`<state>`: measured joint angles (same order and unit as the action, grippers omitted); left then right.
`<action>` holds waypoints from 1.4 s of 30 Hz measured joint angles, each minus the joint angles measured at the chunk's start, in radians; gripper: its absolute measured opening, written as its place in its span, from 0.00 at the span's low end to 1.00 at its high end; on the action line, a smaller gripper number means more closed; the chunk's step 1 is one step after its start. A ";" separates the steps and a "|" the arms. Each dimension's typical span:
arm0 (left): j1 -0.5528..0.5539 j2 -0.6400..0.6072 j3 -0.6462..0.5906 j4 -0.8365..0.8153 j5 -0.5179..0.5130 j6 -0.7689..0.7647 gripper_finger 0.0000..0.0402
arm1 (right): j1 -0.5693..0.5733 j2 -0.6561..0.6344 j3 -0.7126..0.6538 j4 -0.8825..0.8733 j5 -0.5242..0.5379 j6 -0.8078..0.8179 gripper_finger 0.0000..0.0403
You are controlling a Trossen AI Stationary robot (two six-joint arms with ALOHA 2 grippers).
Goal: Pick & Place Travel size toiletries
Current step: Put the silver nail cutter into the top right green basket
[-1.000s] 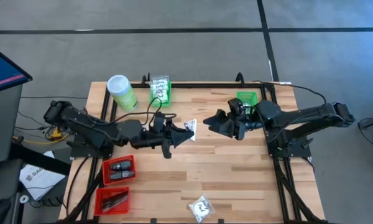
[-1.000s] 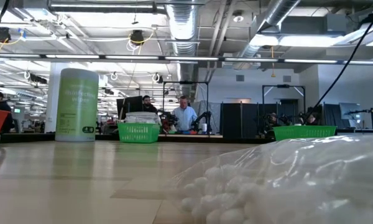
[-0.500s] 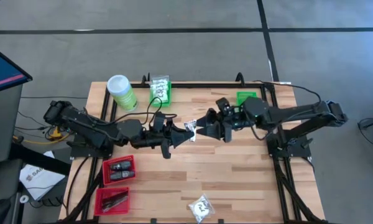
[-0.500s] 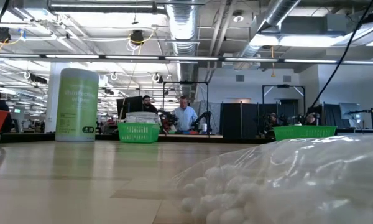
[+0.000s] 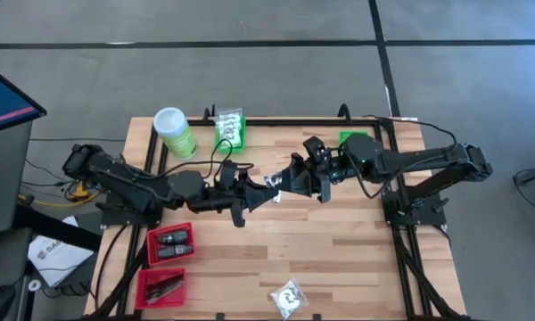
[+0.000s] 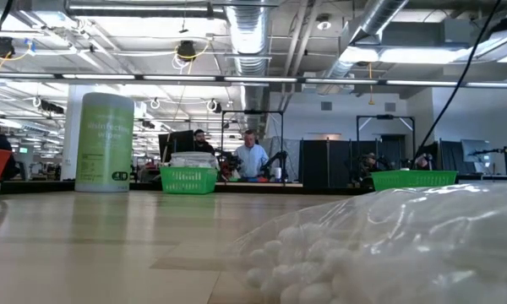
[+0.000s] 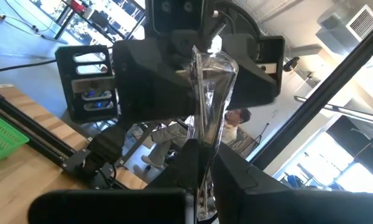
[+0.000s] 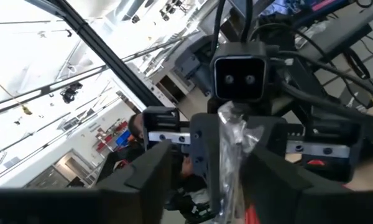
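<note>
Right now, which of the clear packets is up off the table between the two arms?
The crinkly clear packet at mid-table, pinched in the left tool with the right tool closing around it. The other packet lies alone near the table's front edge.

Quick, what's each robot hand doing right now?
Left hand: closed, holding a clear packet.
Right hand: fingers either side of that packet, grip unclear.

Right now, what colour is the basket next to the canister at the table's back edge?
Green basket, holding white packets; clearest in the high view, right of the canister.
</note>
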<state>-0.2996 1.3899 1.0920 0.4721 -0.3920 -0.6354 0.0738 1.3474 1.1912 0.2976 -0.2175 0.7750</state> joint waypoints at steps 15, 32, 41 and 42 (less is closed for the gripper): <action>0.004 0.000 0.000 -0.011 0.058 -0.015 0.16 | -0.017 -0.002 -0.001 -0.065 -0.028 0.011 0.03; -0.020 -0.015 0.000 -0.076 0.026 -0.035 0.42 | -0.258 -0.240 -0.001 -0.751 0.067 -0.114 0.01; -0.015 -0.015 -0.015 -0.089 0.026 -0.035 0.42 | -0.542 -0.281 -0.001 -1.086 0.092 -0.259 0.00; -0.014 -0.015 -0.022 -0.091 0.026 -0.040 0.42 | -0.576 -0.279 -0.001 -1.108 0.095 -0.271 0.00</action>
<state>-0.3134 1.3746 1.0703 0.3806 -0.3664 -0.6753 -0.5018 1.0686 1.1900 -0.8104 -0.1224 0.5039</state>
